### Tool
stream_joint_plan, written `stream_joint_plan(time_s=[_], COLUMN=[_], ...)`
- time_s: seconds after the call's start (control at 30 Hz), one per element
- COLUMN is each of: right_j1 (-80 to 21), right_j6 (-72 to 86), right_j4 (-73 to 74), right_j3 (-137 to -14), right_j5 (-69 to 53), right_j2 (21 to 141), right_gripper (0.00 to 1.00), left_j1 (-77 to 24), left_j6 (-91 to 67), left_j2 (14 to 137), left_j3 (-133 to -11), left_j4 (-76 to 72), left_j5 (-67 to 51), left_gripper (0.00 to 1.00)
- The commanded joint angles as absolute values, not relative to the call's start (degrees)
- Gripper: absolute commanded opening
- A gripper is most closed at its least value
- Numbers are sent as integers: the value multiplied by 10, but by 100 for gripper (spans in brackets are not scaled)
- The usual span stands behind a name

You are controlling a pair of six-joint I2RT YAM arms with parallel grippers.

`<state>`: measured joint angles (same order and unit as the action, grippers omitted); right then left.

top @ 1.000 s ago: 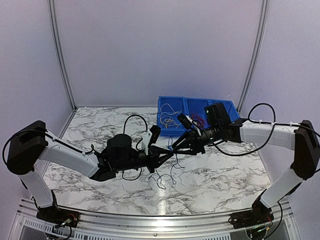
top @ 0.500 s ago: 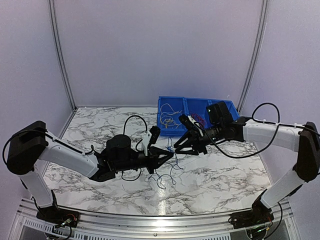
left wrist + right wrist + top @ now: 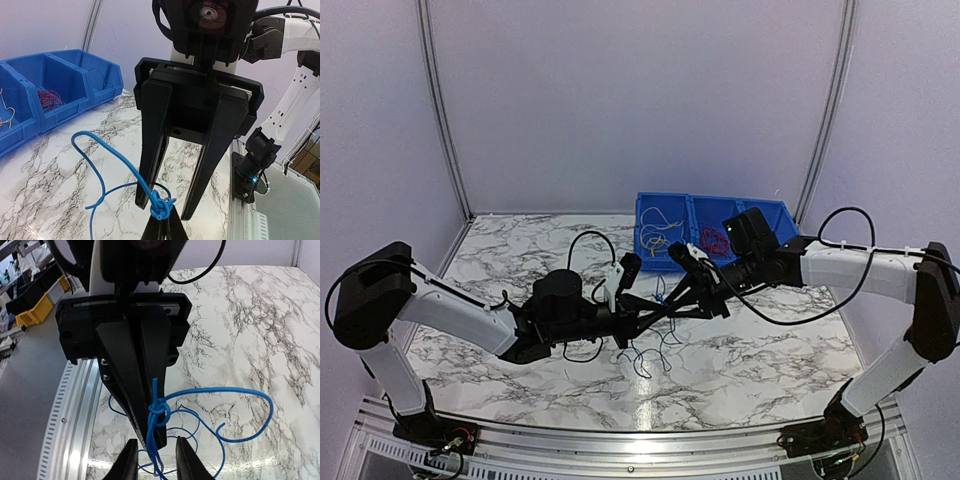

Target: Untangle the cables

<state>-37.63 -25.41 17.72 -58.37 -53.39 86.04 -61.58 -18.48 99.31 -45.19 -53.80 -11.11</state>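
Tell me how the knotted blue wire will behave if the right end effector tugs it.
Probably floppy: the blue wire hangs in loose loops from the shut left end effector. Likely very light, being so thin. Its knot looks tight, so a tug by the open right end effector may cinch it or slip off.

The left arm and right arm share one build: white tubular links between rounded black joint housings, black bases on the metal rail, and loose black cords looping along the links farther from the rail. The left gripper and right gripper are matte black, with tapering wedge fingers on a boxy carriage that carries small screws and a thin coloured strip.
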Motion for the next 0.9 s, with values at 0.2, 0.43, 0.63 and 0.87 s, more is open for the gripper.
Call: stream_joint_plan(time_s=[0.2, 0.43, 0.63, 0.87], right_j1=[-381, -379, -377, -377], right_j6=[-265, -280, -284, -290], right_j4=[188, 202, 206, 210], right_j3=[-610, -601, -596, -595], right_j5=[-523, -515, -516, -518], right_j2=[861, 845, 842, 839], right_gripper=[0, 0, 0, 0], left_j1=[-620, -619, -618, -616], left_j6=[-176, -136, -113, -106], left_j2=[966, 911, 874, 847], left_j3=[-438, -389, -362, -340], left_j4=[-561, -531, -510, -505], left_j5=[-96, 11, 72, 106], left_gripper=[0, 0, 0, 0])
